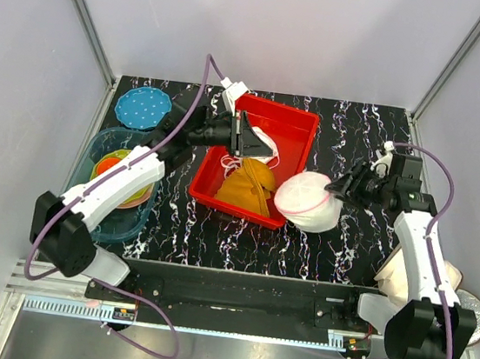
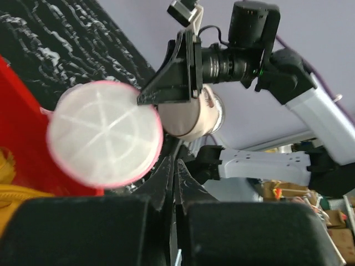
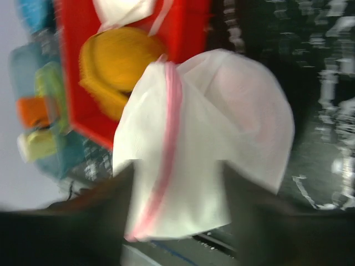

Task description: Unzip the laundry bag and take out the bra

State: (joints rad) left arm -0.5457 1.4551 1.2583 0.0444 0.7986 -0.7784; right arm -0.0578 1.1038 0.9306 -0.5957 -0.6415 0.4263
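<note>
The laundry bag [image 1: 306,202], a round white mesh pouch with pink zipper edging, hangs tilted just right of the red bin. My right gripper [image 1: 335,189] is partly open around its right edge. In the right wrist view the bag [image 3: 222,127] fills the space between my blurred fingers, gripper [image 3: 177,172]. A faint pink tint shows through the mesh; the bra itself is hidden. My left gripper [image 1: 253,142] is over the red bin, shut, with nothing seen in it. In the left wrist view, where it [image 2: 176,163] is shut, the bag [image 2: 105,141] faces me.
The red bin [image 1: 300,121] holds a mustard-yellow cloth [image 1: 248,185] and a smaller white pink-edged piece [image 1: 265,137]. A teal tub [image 1: 95,144] with coloured bowls stands at the left, a blue dotted disc [image 1: 144,106] behind it. A pale cup [image 1: 399,273] stands by the right arm.
</note>
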